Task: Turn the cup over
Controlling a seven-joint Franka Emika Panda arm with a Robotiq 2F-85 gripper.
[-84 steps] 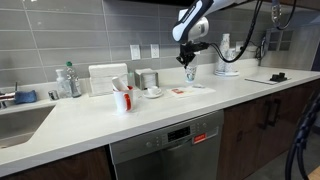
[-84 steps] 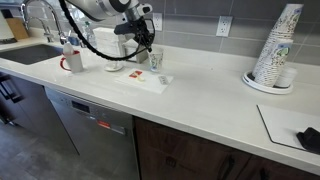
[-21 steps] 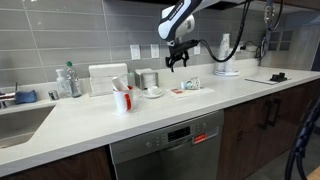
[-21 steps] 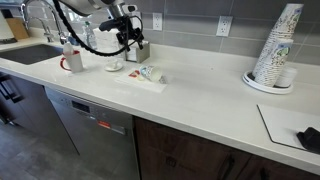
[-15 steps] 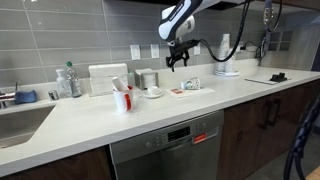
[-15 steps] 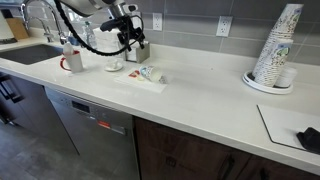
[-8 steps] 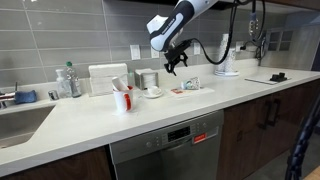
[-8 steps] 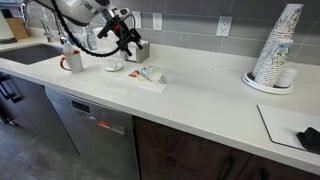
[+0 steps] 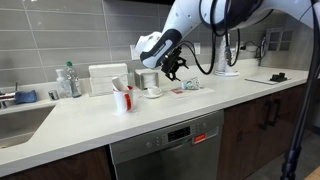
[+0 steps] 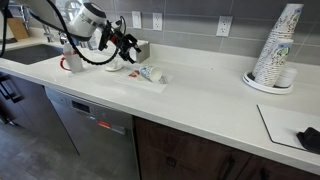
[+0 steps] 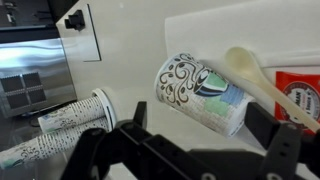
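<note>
Clearly on its side, the cup (image 11: pixel 200 95) lies beyond the wide-spread, empty fingers (image 11: pixel 284 143), touching neither one.

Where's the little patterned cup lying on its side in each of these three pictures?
In an exterior view: the cup lies right of centre, on the counter.
In an exterior view: the cup lies left of centre.
Wrist view: the cup fills the centre.
Shared landmark: the white mat beneath it.
</note>
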